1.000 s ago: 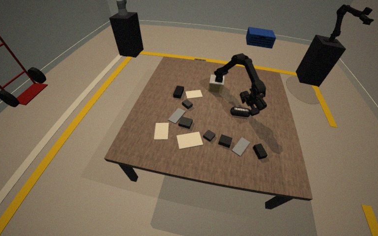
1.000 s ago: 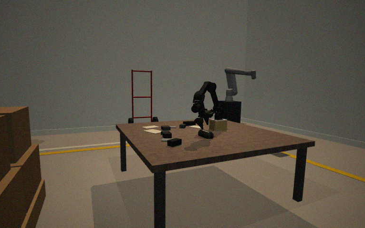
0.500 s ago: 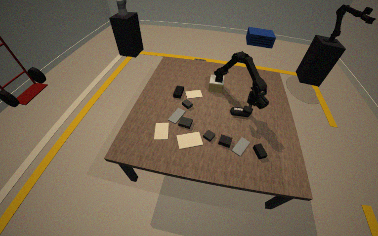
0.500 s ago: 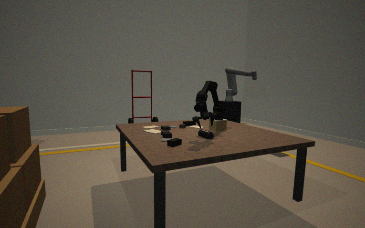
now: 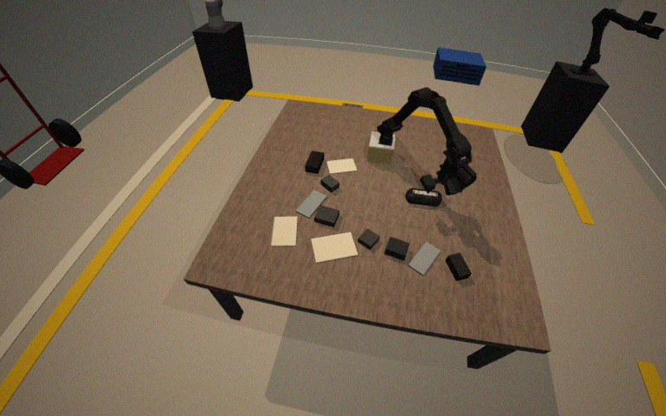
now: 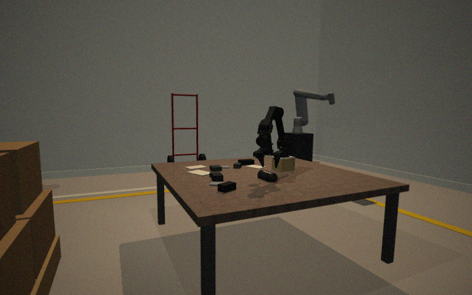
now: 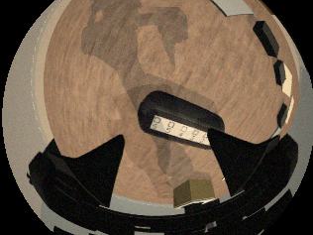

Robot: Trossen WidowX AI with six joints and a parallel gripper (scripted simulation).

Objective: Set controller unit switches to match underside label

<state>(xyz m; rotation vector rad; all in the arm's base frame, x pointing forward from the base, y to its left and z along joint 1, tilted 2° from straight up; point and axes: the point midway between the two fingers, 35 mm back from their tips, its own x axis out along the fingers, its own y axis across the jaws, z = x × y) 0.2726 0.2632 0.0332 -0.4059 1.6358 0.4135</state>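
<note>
The dark controller unit [image 5: 423, 200] [image 6: 268, 177] [image 7: 180, 109] lies on the bench with its pale label strip [image 7: 170, 127] facing upward, so its switches are hidden beneath. In the wrist view, the visible squares beside 6, 5, 4 and 3 look empty. The right finger covers the label's far end, so squares there cannot be read fully. My gripper [image 5: 440, 186] [image 6: 269, 166] [image 7: 165, 136] is open and empty. It is above the unit, with its fingers spread toward the unit's two ends in the wrist view. Nothing is held.
A pale box [image 5: 380, 153] [image 6: 284, 164] [image 7: 194, 192] stands at the arm's base. Several dark blocks, including one block [image 5: 458, 265] [image 6: 226, 186], lie toward the front and left of the bench [image 5: 294, 289]. Cream plates [image 5: 334, 247] and grey plates [image 5: 424, 258] lie among them.
</note>
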